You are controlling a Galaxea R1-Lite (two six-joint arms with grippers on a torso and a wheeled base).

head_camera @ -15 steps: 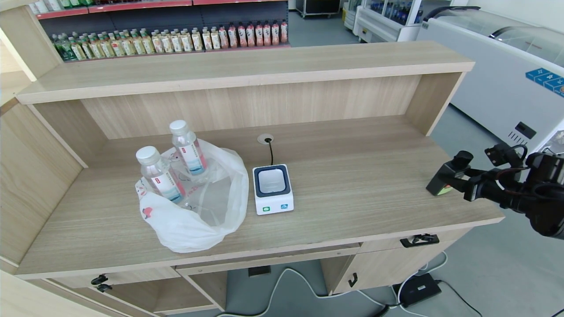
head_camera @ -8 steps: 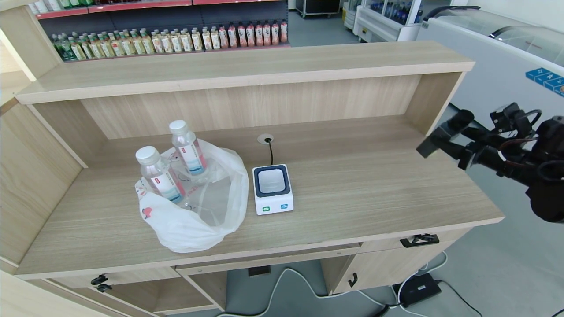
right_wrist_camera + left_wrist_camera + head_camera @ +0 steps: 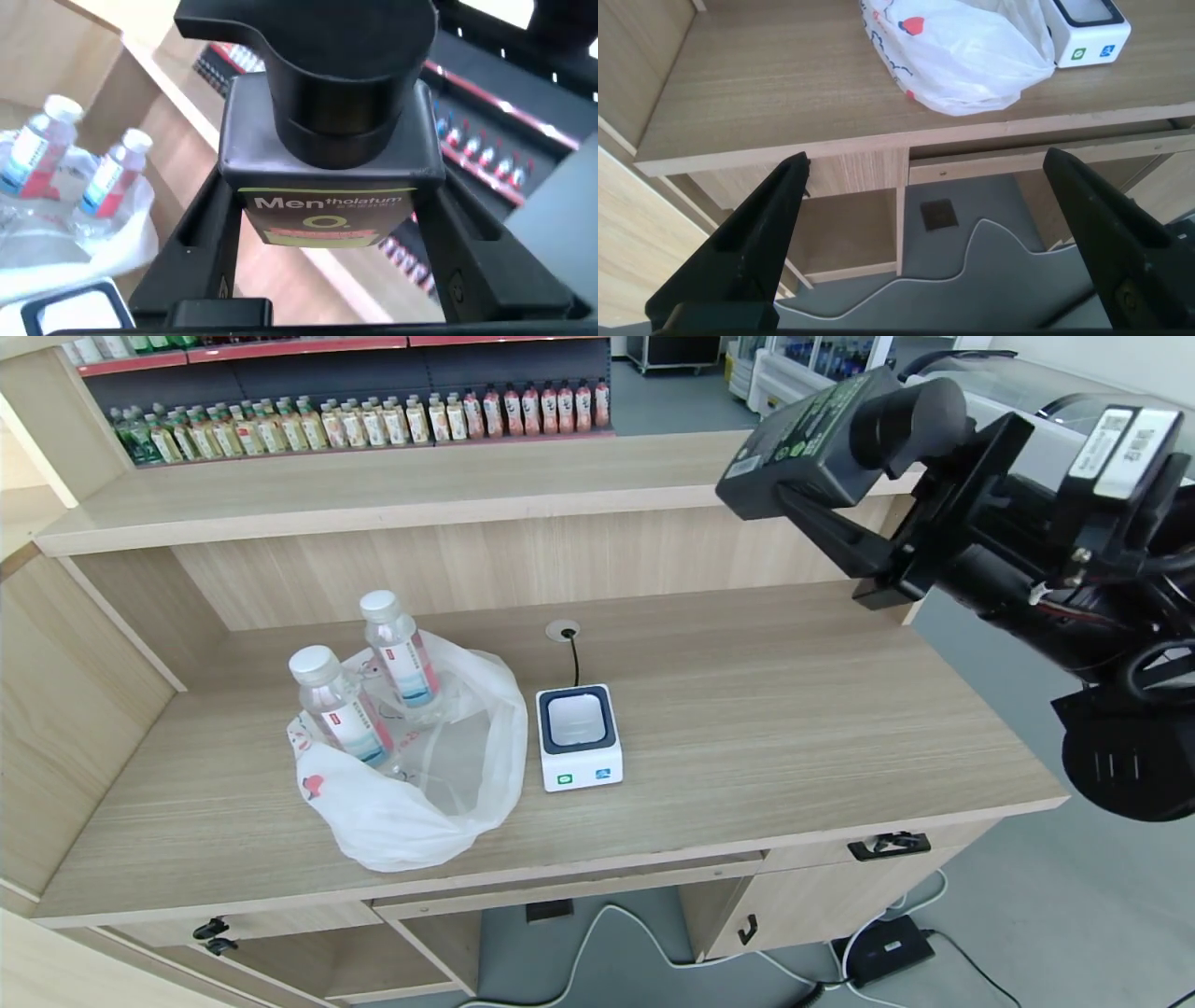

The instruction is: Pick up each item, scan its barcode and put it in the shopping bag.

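Right claw (image 3: 327, 245): clamped on a dark flat bottle (image 3: 810, 434) with a black cap, one finger on each side. The bottle is held tilted, well above the table (image 3: 794, 728), and touches nothing else.

Scanner (image 3: 577, 735): on the table, below the right claw and to its left.

Shopping bag (image 3: 411, 803): farther left of that claw, just beside the scanner, mouth open. Two water bottles (image 3: 341, 709) stand in it, caps up, leaning slightly.

Left claw (image 3: 924, 159): wide, empty, off the table's front edge. The bag lies ahead of it, beyond the fingertips.
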